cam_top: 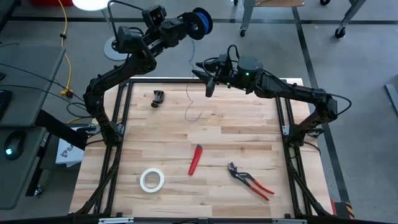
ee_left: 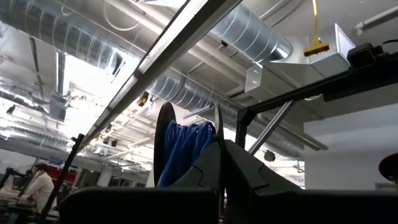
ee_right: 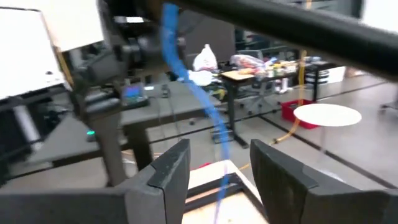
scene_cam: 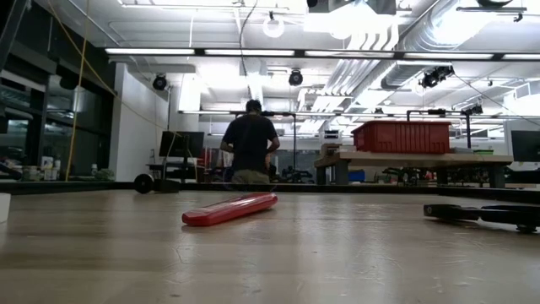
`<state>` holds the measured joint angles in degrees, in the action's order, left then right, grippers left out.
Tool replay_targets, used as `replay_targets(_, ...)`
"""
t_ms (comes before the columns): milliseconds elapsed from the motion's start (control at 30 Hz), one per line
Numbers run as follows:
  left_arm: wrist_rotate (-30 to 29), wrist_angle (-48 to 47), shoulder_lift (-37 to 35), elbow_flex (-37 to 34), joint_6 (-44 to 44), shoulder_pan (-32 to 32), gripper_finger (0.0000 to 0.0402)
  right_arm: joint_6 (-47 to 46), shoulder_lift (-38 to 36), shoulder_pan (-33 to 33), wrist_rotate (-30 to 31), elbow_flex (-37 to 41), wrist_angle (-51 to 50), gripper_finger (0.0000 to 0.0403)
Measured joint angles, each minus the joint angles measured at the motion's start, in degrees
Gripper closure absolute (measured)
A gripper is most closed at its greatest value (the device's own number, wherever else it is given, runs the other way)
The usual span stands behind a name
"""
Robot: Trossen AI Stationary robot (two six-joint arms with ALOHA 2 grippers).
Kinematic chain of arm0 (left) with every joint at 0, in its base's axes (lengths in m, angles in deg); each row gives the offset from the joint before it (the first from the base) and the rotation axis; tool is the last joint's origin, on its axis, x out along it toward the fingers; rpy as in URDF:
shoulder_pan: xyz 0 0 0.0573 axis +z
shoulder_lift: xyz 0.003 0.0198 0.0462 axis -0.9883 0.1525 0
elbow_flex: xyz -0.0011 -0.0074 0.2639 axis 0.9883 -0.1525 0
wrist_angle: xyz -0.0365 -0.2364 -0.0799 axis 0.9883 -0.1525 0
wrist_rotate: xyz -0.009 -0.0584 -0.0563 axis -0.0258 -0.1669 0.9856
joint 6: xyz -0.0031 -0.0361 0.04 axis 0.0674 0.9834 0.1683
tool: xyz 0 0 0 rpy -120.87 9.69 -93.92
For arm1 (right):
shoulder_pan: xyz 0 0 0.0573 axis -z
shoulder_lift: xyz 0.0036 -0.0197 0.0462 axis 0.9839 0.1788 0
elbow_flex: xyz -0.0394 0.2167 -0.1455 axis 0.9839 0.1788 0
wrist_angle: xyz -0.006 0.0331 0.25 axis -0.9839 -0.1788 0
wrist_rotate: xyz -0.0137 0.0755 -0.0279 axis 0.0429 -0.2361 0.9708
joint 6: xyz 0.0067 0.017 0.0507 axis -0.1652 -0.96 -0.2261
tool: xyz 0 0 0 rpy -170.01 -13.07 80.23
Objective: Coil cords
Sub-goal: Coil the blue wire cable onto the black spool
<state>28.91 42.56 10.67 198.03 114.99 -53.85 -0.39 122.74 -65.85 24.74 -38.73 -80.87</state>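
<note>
- Near the table's left front corner, a white tape roll (cam_top: 152,180) is lying flat on the wooden table (cam_top: 236,134); only the high view is showing it whole.
- Toward the far left of the table, a small black clamp-like part (cam_top: 158,98) is sitting apart from everything else.
- The left gripper (cam_top: 186,25) is reaching up beyond the table's far edge, its fingers clenched on the black spool (cam_top: 202,20) wound with blue wire.
- The left wrist view is adding what the overhead picture cannot: the spool (ee_left: 180,149) is standing edge-on against ceiling ducts, with the closed fingertips pressed together just beside its blue winding.
- From the spool, the thin blue wire (cam_top: 198,87) is hanging down and ending in a loose loop on the table's far middle.
- A red-handled tool (cam_top: 196,159) is lying near the table's centre; the low view is showing it as a long red handle (scene_cam: 229,209) in the foreground, with a person (scene_cam: 250,143) standing in the room behind.
- The right gripper (cam_top: 209,79) is hovering over the far edge, just beside the hanging wire.
- Its wrist view is showing the fingers (ee_right: 169,171) spread apart with the blue wire (ee_right: 205,112) running down through the gap, not pinched.
- Red-handled pliers (cam_top: 250,180) are resting toward the right front.
</note>
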Motion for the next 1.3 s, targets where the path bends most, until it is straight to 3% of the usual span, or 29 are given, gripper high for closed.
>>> replay_targets(100, 0.0, -0.3, 0.0, 0.0, 0.1, -0.7, 0.0401, 0.5, 0.0, 0.0, 1.6, 0.0, 0.0, 0.0243)
replay_targets(433, -2.3, -1.3, 0.0, 0.0, -0.3, -2.0, 0.0401, -1.8, 1.9, 0.0, -3.8, 0.0, -1.7, 0.0247)
replay_targets(667, -1.1, -1.3, 0.0, 0.0, 0.2, -1.0, 0.0401, -1.8, 1.8, -0.5, -1.8, 0.0, -2.5, 0.0324)
replay_targets(800, -0.6, -1.3, 0.0, 0.0, 1.1, -0.7, 0.0401, -1.9, 0.8, -0.5, -1.4, 0.0, -2.3, 0.0345)
replay_targets(1300, 1.0, -1.8, 0.0, 0.0, 1.7, 1.0, 0.0401, 4.4, 0.6, -0.2, -1.1, 0.0, -2.5, 0.0307)
